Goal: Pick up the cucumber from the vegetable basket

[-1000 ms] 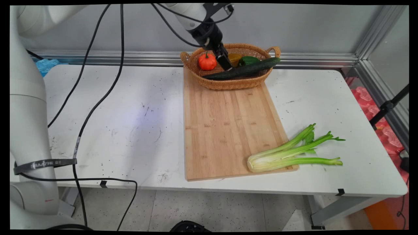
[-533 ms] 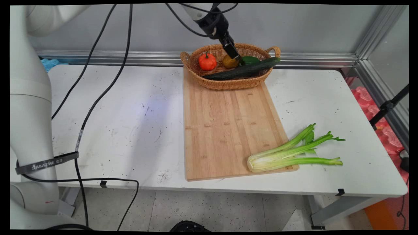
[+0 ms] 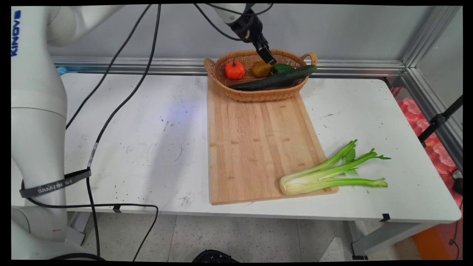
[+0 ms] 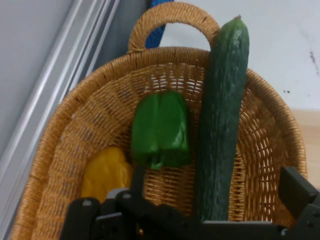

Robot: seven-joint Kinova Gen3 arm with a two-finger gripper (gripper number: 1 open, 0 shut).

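1. Hanging over the far part of the wicker basket (image 3: pixel 258 96), the black gripper (image 3: pixel 268 59) points down and to the right; its tip stands just above the yellow pepper (image 3: pixel 261 68) and the green pepper (image 3: pixel 282 67). In the hand view one finger shows at the left (image 4: pixel 82 215) and the other far off at the right edge, so the jaws stand wide apart with nothing between them.
2. Cucumber (image 3: pixel 272 79): dark green, long axis running from lower left to upper right across the basket, its right tip resting on the rim beside the right handle. In the hand view it runs up the picture between the fingers, tip toward the handle.
3. Green pepper: lies against the cucumber's far side, next to the yellow pepper.
4. Small orange pumpkin (image 3: pixel 234 70): sits at the basket's left end, apart from the peppers.
5. Basket: oval, two handles, standing on the far end of the wooden cutting board (image 3: pixel 255 147).
6. Celery (image 3: pixel 329 173): lies at the board's near right corner, root end on the board, stalks pointing right onto the white table (image 3: pixel 129 129).
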